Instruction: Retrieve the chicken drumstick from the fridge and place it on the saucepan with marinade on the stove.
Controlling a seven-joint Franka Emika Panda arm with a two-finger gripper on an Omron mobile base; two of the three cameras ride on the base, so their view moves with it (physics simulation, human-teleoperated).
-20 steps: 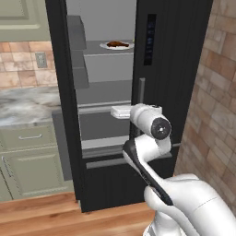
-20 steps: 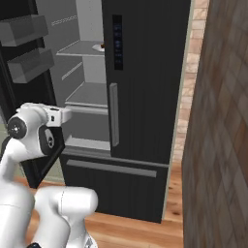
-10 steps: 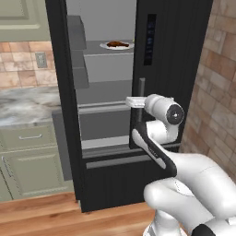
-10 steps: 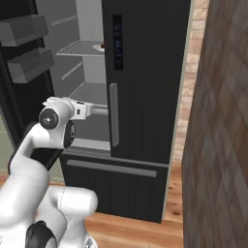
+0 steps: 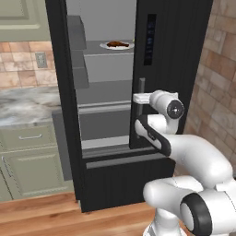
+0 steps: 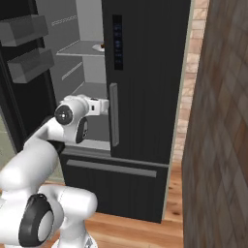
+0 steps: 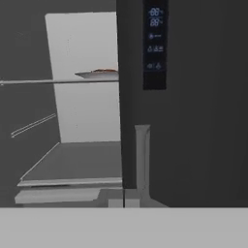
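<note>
Brick walling is seen at the right of a kitchen, with a marble counter (image 5: 25,105) and pale green cabinets (image 5: 27,163) at the left; between them stands the fridge (image 5: 175,55), its left door swung open and its right door shut. At mid height the gripper (image 5: 137,97) is held level, pointing forward toward the fridge; its jaws are clenched with nothing seen between them; it is seen near the grey vertical handle (image 6: 114,115) of the shut door, though contact cannot be told. Behind the gripper the white wrist and dark-jointed arm (image 5: 184,152) are bent back toward the base. Grey shelves are seen inside the fridge; on an upper shelf, well above the gripper and farther in, a white plate (image 5: 119,45) is set, and on it the chicken drumstick (image 5: 118,44) lies as a small reddish-brown lump. A dark control panel (image 7: 155,43) with pale markings is set in the shut door, above the handle.
</note>
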